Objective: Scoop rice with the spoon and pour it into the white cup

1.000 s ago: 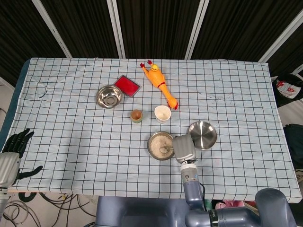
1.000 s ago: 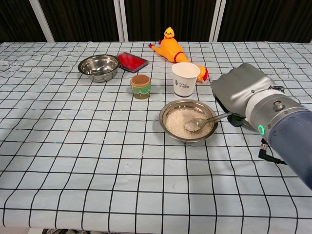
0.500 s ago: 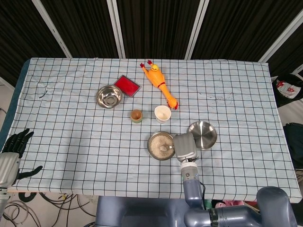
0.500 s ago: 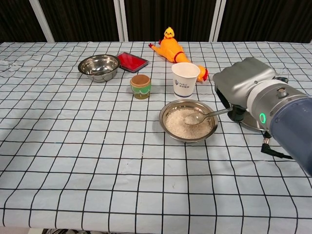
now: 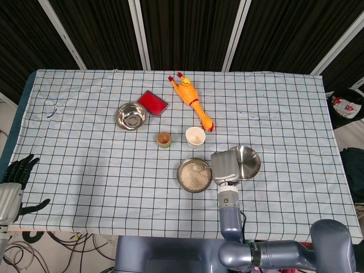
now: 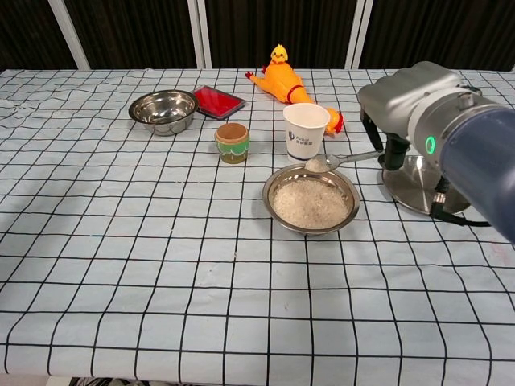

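My right hand holds a metal spoon by its handle. The spoon's bowl carries a little rice and hovers over the far rim of the steel rice bowl, just in front of the white cup. In the head view the right hand sits between the rice bowl and a steel plate, with the white cup beyond it; the spoon is mostly hidden there. My left hand hangs off the table's near left edge with its fingers spread, holding nothing.
An upturned steel plate lies right of the rice bowl under my right hand. A small brown-and-green cup, an empty steel bowl, a red card and a rubber chicken stand further back.
The right hand has lifted the spoon out of the rice and carried it up and back toward the white cup. The left hand has stayed put.
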Controlling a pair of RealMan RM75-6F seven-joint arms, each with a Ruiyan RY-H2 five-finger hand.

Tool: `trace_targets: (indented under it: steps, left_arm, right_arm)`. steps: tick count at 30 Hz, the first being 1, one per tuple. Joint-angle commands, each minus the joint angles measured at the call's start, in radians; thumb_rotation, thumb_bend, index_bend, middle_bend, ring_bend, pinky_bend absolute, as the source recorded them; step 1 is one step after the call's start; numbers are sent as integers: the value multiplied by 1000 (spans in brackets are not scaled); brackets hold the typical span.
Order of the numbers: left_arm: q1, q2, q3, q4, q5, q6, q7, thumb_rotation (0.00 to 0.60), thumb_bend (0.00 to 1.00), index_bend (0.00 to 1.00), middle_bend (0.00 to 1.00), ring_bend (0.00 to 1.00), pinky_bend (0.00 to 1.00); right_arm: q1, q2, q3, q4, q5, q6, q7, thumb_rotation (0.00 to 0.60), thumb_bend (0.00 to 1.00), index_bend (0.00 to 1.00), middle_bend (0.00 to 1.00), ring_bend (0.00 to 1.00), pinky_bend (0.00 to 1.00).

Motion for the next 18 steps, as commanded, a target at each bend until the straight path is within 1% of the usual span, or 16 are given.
trace_targets:
  steps: [1, 10, 18]
  left_arm:
    - [-1, -1, -3, 1, -5, -2, 4, 600, 17, 0, 0, 0, 0]
    - [-3, -4, -11, 0, -26, -10, 12, 600, 16, 0, 0, 0, 0]
    - [-2, -4, -15, -4, -39, -15, 18, 600, 16, 0, 0, 0, 0]
  right_arm:
    - [26, 12, 38, 3, 33, 1, -11, 600, 450, 646, 1000, 1000, 1000]
    - [93, 27, 119, 54, 97, -19, -16, 600, 451, 646, 1000, 1000, 1000]
    - [159, 24, 168, 151, 150, -57, -9, 600, 451, 646, 1000, 1000, 1000]
